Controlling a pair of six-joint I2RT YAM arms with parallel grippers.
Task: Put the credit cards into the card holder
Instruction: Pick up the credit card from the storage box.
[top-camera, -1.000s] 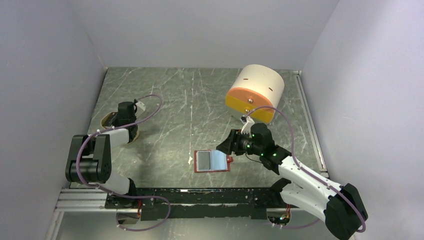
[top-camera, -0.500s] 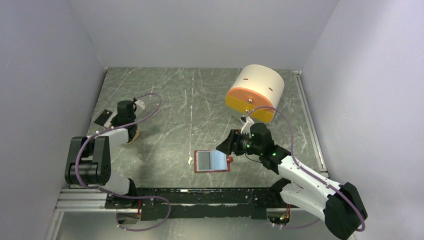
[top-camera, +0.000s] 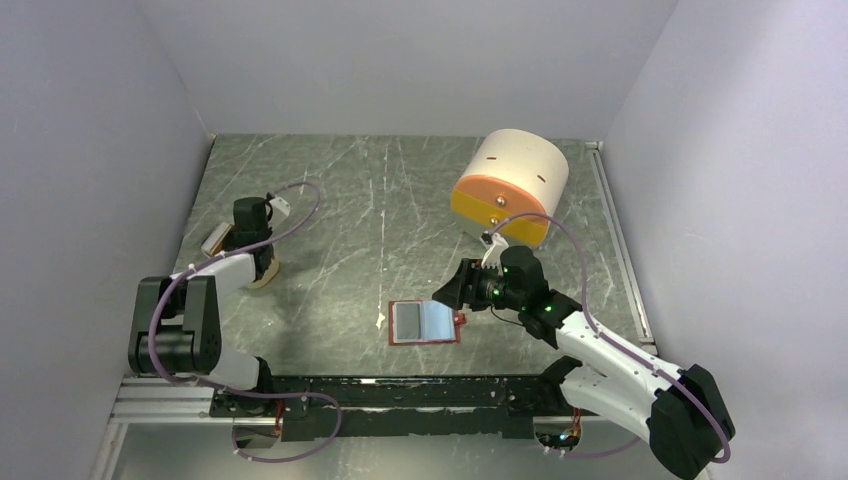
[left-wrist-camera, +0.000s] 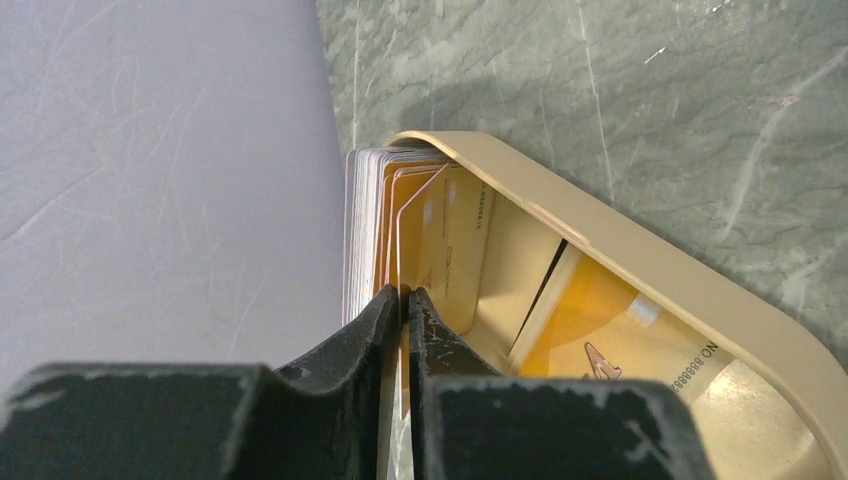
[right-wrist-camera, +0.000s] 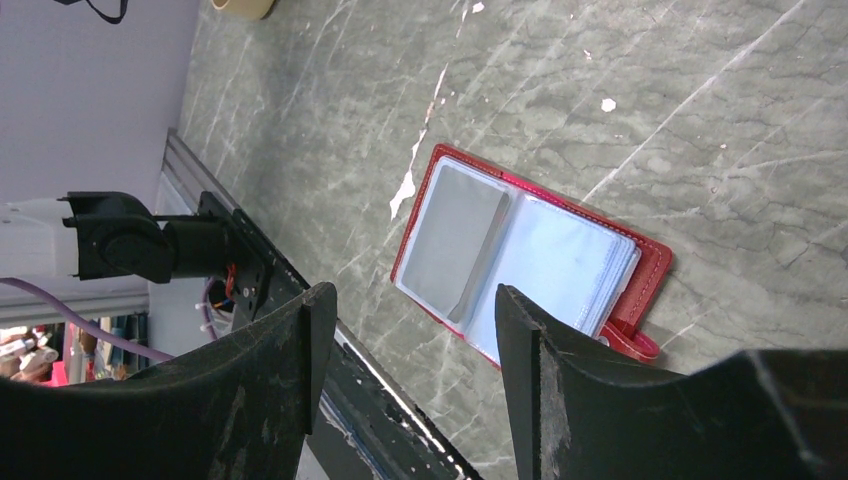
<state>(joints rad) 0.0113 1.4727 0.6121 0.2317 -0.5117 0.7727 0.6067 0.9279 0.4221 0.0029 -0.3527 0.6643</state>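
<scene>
**Top view:** a fixed camera high behind the arm bases looks down and forward over the whole table (top-camera: 380, 190).

**Left wrist view:** looks along the left gripper (left-wrist-camera: 403, 295), very close on the tray (left-wrist-camera: 620, 238) and its cards (left-wrist-camera: 440, 250) beside the left wall.

**Right wrist view:** looks past the right gripper (right-wrist-camera: 415, 292) down at the open wallet (right-wrist-camera: 530, 255), less close.

The top and right wrist views share the wallet, the front rail (top-camera: 400, 392) and the tray.

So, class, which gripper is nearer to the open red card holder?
Right. The right gripper hangs open just beside the card holder, at its snap-tab end; the left gripper is far off at the beige tray, shut on a card.
</scene>
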